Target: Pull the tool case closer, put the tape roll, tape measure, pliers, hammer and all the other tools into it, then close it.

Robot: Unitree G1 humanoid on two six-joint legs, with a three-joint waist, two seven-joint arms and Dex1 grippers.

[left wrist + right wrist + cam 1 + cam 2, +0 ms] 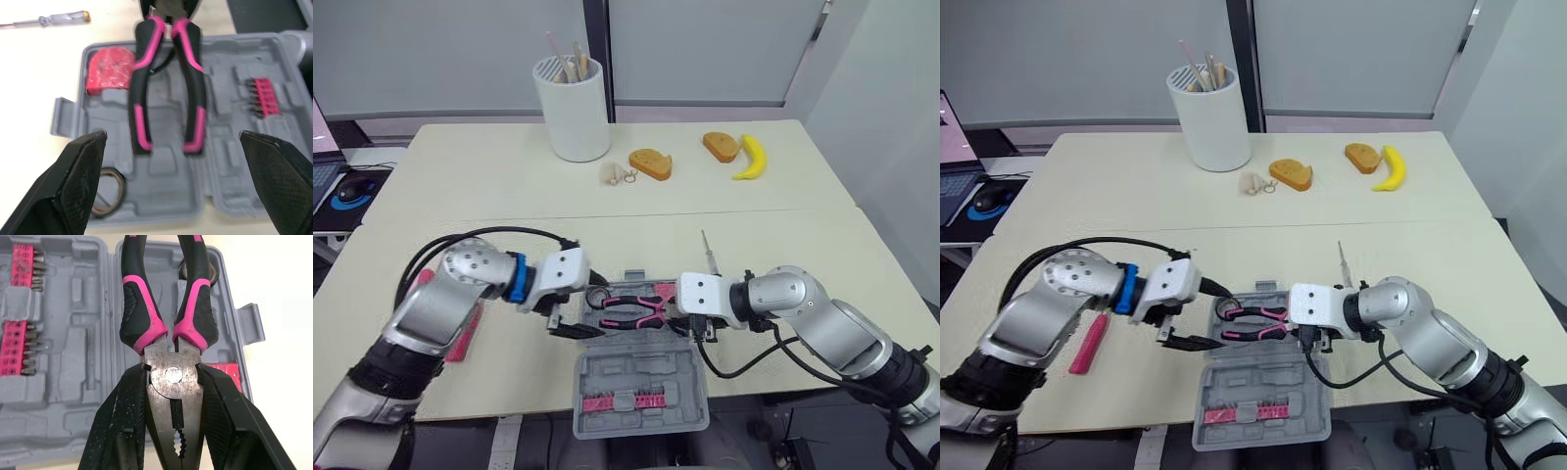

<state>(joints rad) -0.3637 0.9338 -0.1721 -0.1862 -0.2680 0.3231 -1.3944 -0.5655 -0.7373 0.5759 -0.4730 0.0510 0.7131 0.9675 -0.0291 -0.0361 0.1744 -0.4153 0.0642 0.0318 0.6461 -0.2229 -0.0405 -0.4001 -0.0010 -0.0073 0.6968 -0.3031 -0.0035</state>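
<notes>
Cream tabletop [489, 176], spanning most of the frame. Grey tool case [646, 367], lying open at lower centre on the near edge of the tabletop. White cylindrical holder [573, 108] with sticks in it, upright at upper centre-left. Right claw [171, 376], at centre-right over the case, was clamped on the metal head of the pliers [631, 308]; their black-and-pink handles stretched leftward over the case's far half. Left claw [171, 138], at centre-left by the case's left edge, was spread wide with nothing in it, its fingers pointing at the handle ends without touching them. Pink-handled tool [1089, 343], flat on the tabletop at lower left, partly under the left arm. Banana [751, 157], upper right. Clear-handled screwdriver [707, 253], on the tabletop just beyond the case. Tape roll [108, 191], in a pocket of the case. Red object [110, 68], also in the case, kind not discernible. Pink bit strips [625, 399], seated in the case's near half.
</notes>
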